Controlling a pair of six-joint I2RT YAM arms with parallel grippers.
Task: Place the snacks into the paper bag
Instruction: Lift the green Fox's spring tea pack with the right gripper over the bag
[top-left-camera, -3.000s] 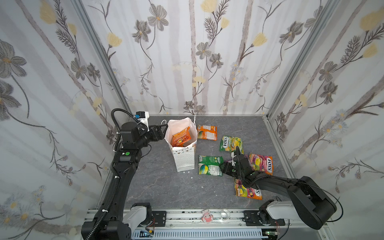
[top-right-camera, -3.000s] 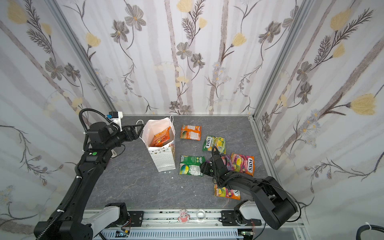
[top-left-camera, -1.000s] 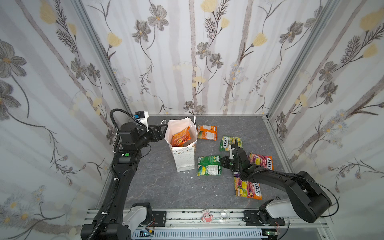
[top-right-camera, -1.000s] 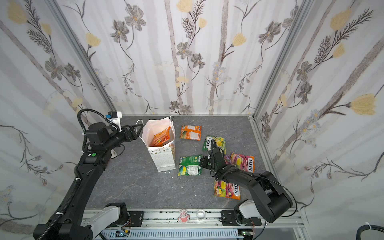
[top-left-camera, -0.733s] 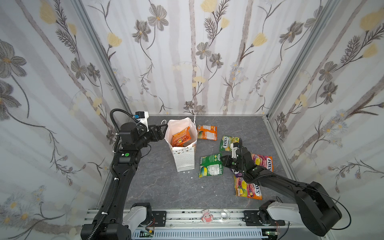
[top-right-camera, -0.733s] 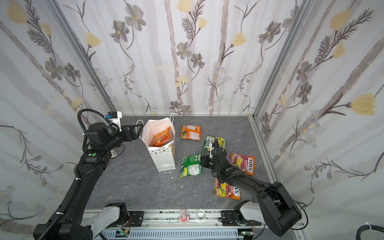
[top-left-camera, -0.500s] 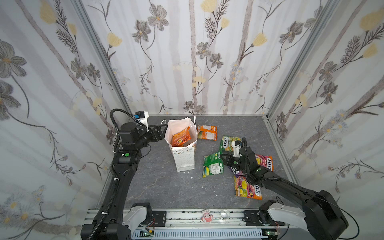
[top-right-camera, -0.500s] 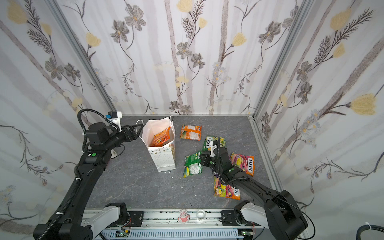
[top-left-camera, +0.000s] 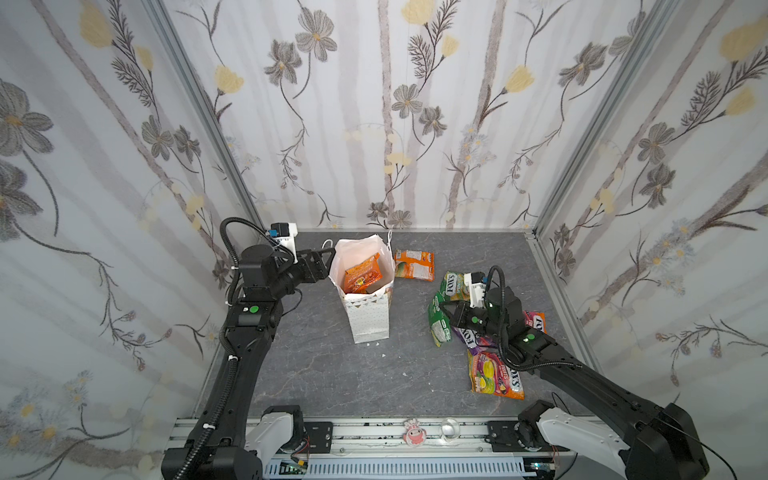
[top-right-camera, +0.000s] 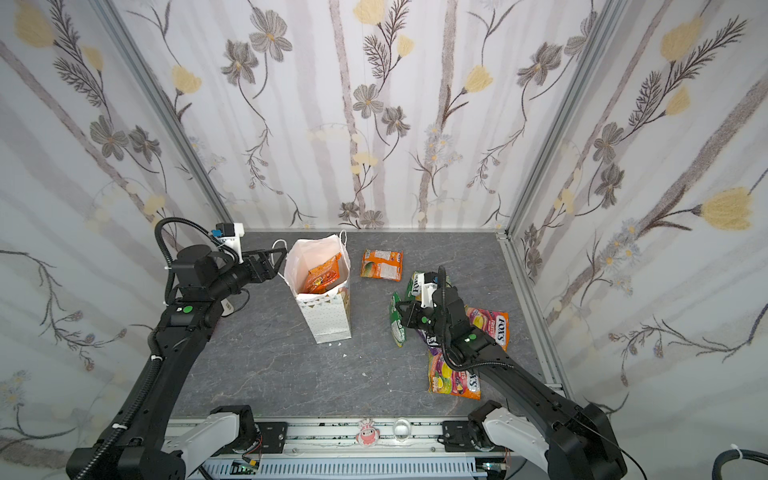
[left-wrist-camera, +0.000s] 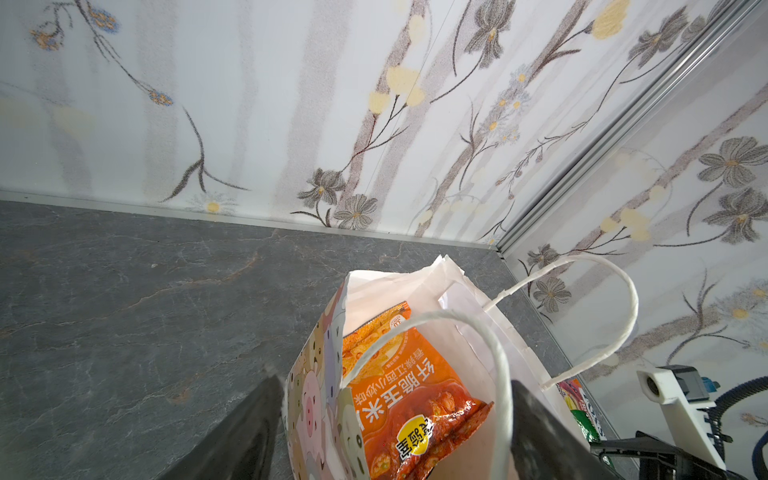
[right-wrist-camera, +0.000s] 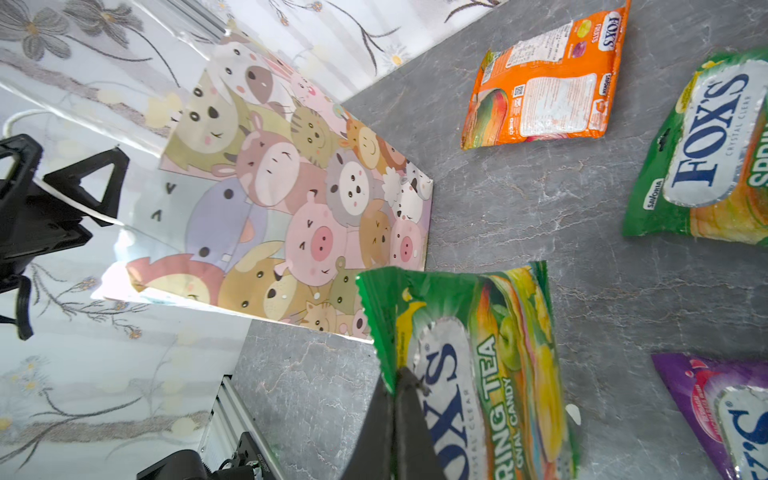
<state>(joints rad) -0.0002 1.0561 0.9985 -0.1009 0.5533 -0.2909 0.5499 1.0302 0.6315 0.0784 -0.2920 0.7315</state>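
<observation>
Green packet (top-left-camera: 439, 319) hangs edge-up, broad face toward paper bag (top-left-camera: 371, 316).

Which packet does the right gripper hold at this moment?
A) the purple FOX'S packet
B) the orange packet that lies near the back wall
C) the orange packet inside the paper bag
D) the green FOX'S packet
D: the right gripper is shut on an edge of the green FOX'S packet, which hangs lifted off the table beside the paper bag.

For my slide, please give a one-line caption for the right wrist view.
Right gripper shut on the edge of a glossy green FOX'S candy packet, beside the cartoon-animal paper bag.
</observation>
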